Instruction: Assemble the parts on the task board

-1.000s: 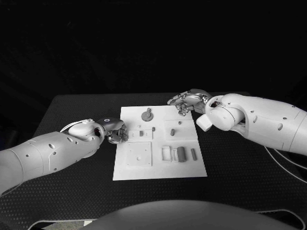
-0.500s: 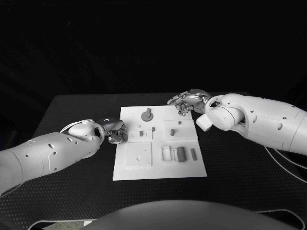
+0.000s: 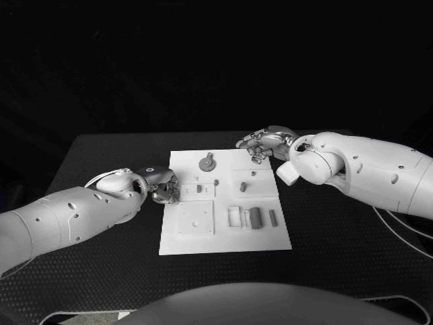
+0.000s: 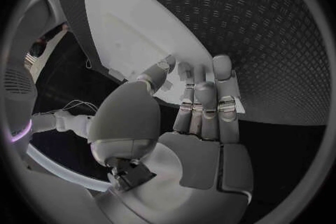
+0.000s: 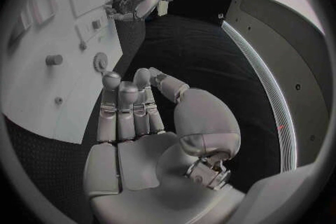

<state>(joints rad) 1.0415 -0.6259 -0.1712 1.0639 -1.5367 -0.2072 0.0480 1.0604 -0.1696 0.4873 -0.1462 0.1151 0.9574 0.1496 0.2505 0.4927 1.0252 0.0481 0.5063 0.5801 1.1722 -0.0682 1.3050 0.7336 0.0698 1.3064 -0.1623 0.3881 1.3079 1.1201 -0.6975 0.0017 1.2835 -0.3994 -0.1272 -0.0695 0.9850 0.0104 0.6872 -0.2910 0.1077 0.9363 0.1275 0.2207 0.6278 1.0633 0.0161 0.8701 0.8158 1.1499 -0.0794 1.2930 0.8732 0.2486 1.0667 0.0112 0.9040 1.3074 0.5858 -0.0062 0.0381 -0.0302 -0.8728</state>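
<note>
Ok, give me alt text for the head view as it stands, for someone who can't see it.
A white task board lies mid-table on a black table, with small grey parts on it and a gear-like piece near its far edge. The left hand sits at the board's left edge; the right hand hovers at its far right corner, holding nothing.

— How many boards are out?
— One task board [image 3: 226, 233]; it lies on one black table [image 3: 99, 152].
— And parts on it?
— One gear-like round part [image 3: 208, 164] near the far edge; two small pegs [image 3: 244, 185] mid-board; open trays, a thick cylinder and a thin rod in a row toward the near right; smaller bits are too faint to count.
— Hands?
— Two; one left hand [image 3: 161, 185]; one right hand [image 3: 262, 143].
</note>
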